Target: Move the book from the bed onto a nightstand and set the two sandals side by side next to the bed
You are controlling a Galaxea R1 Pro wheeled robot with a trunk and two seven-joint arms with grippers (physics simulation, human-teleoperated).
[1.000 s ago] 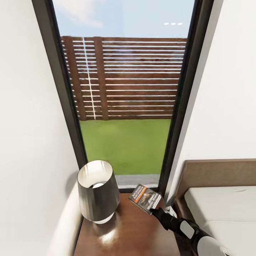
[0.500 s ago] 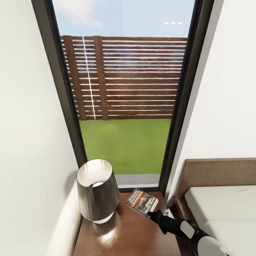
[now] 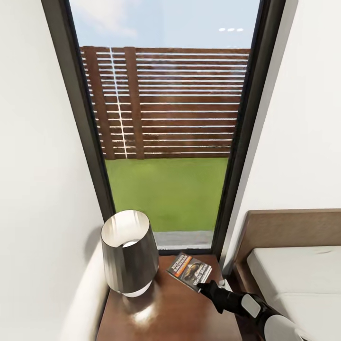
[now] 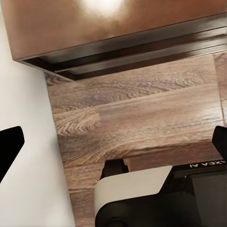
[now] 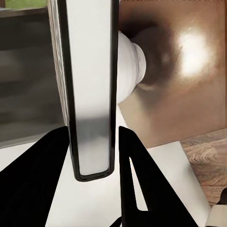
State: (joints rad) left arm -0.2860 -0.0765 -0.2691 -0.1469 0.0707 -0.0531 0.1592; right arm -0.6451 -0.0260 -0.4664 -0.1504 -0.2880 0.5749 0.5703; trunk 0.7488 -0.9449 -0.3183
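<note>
In the head view a lamp (image 3: 129, 253) stands at the left of the nightstand (image 3: 175, 312), below the tall window (image 3: 166, 128). Just right of it the book (image 3: 190, 271) sits low over the nightstand's back corner, clamped at its near edge in the right gripper (image 3: 204, 285). Further right is the bed (image 3: 293, 274). The left gripper's (image 4: 113, 151) jaws stand wide apart over the wood floor (image 4: 142, 118).

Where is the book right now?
In the head view the book is held by the right gripper over the nightstand's back right corner, between the lamp and the bed's headboard.
</note>
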